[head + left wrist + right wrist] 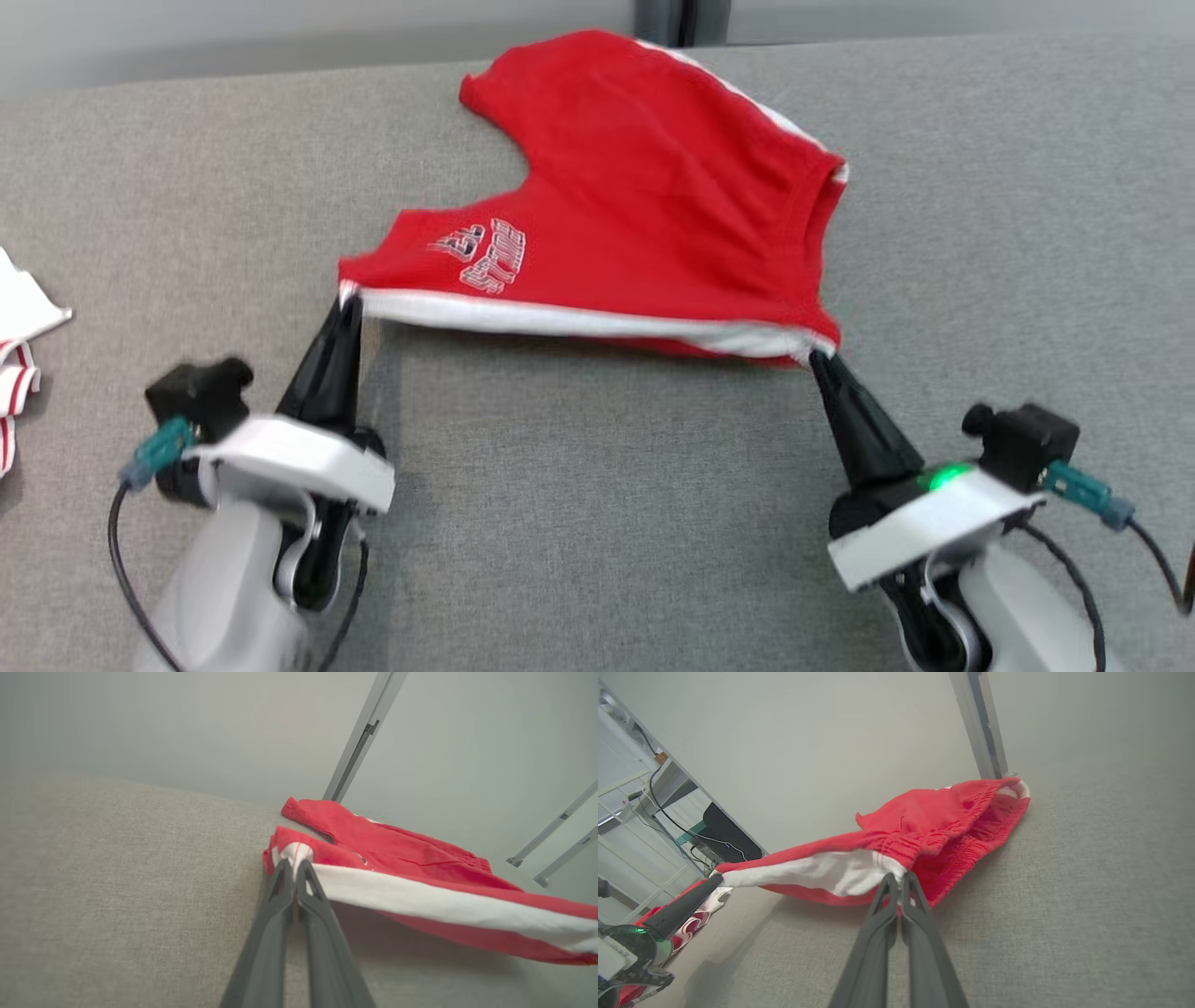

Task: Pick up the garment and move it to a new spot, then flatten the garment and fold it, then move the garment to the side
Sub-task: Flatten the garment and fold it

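Both pincers are clenched on the garment [635,215], a pair of red shorts. The left pincer [347,303] pinches one end of its white band [579,320] and the right pincer [822,359] pinches the other end, beside the gathered waistband [924,842]. The band runs nearly taut from one set of fingertips to the other and is lifted a little off the grey bench [597,523], which shows in the shadow beneath it in both wrist views. The rest of the shorts lies on the bench beyond the fingertips, trailing away from both pincers, and some pale lettering [485,257] sits just past the left pincer's tips. A white cloth with red stripes [19,355] lies well off to the outer side of the left pincer, apart from the work. This looks like the carry-and-spread part of the task: the garment is gripped at two corners and is being drawn or laid out, with no fold made yet. The next move probably calls for lowering both pincers together with the band stretched between them, perhaps drawing it back toward the wrists so the far cloth smooths out. Slack or an uneven drop would likely leave wrinkles near the waistband.
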### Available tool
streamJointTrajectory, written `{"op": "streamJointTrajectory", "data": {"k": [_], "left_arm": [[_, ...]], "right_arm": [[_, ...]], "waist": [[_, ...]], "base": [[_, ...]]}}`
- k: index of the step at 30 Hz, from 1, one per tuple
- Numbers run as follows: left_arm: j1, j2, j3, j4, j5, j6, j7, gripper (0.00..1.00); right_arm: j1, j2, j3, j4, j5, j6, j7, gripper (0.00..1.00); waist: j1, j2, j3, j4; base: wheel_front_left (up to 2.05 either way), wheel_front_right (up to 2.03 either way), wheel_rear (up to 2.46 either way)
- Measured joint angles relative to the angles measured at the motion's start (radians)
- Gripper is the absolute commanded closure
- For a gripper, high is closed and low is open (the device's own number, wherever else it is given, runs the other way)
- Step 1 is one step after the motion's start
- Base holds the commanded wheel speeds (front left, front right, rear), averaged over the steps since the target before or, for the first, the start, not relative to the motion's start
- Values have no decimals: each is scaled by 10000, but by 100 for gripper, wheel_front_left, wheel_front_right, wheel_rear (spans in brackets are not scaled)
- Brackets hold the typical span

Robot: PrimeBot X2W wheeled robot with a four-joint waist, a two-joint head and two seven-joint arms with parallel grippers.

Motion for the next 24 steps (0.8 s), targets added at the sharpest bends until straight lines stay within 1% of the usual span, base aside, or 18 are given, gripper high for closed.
{"op": "streamJointTrajectory", "data": {"k": [6, 12, 16, 19, 22, 24], "left_arm": [[2286, 261, 242, -1768, 253, 384, 4, 100], [4377, 593, 259, -3860, 276, 1158, 731, 100], [5680, 757, 301, -5300, 198, 1749, 1429, 100], [6415, 947, 336, -6301, 186, 2130, 1914, 100], [7213, 991, 343, -7183, 130, 2495, 2353, 100], [7396, 1034, 431, -7712, 81, 2702, 2527, 100]], "right_arm": [[1617, 36, -50, -566, -38, 0, 0, 100], [3196, 61, -360, -1243, -176, 0, 0, 100], [4169, 244, -389, -1820, -339, 2, 167, 100], [4937, 332, -675, -2240, -443, 0, 474, 100], [5777, 499, -871, -2694, -581, 0, 857, 100], [6208, 583, -1009, -3007, -667, 0, 1118, 100]], "waist": [[0, 0, -636, -194], [0, 0, -1253, -230], [0, 0, -1579, -226], [0, 0, -1816, -184], [0, 0, -2063, -129], [0, 0, -2154, -50]], "base": [[0, 0, 0], [0, 0, 0], [0, 0, 0], [0, 0, 0], [0, 0, 0], [0, 0, 0]]}}
